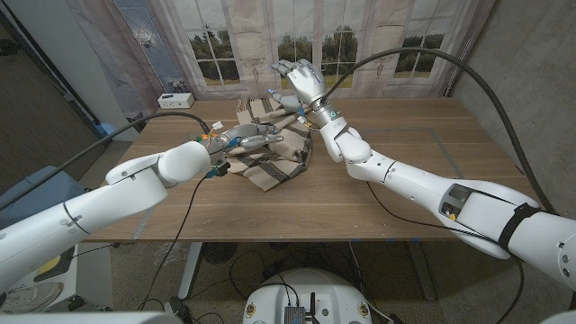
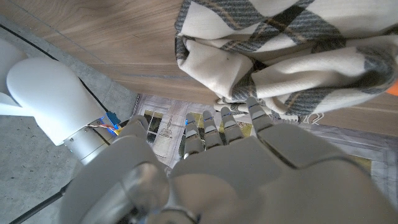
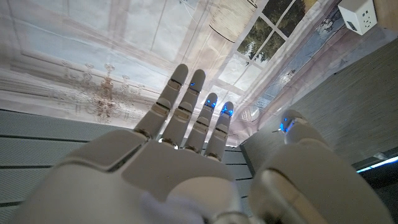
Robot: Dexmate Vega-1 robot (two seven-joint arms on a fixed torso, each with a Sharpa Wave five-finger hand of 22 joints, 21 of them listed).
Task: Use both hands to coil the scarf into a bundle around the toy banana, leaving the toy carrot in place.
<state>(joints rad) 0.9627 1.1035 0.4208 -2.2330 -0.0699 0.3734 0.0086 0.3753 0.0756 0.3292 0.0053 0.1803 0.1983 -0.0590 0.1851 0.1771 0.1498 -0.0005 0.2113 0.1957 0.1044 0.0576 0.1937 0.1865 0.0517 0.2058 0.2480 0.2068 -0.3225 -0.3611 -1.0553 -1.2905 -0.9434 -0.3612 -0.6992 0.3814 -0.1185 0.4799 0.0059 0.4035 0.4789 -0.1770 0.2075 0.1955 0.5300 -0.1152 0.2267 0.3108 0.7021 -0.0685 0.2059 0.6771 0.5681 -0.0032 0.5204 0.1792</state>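
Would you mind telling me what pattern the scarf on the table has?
Cream with grey plaid stripes and thin tan lines on the woven scarf, best in the left wrist view.

Soft woven scarf point(image 1: 270, 144) (checked cloth) on matt wooden table point(image 1: 405, 198).

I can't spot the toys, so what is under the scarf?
The scarf lies bunched on the table, with the left hand above it. Its folds hide whatever is beneath; no banana or carrot is clearly visible.

1. We see a wooden table point(image 1: 405, 193) before a printed backdrop point(image 1: 342, 40) of windows and trees (with a chandelier in the print).
2. We note a grey wall point(image 1: 522, 63) at right.
3. A small white box point(image 1: 174, 100) sits at the table's far left.
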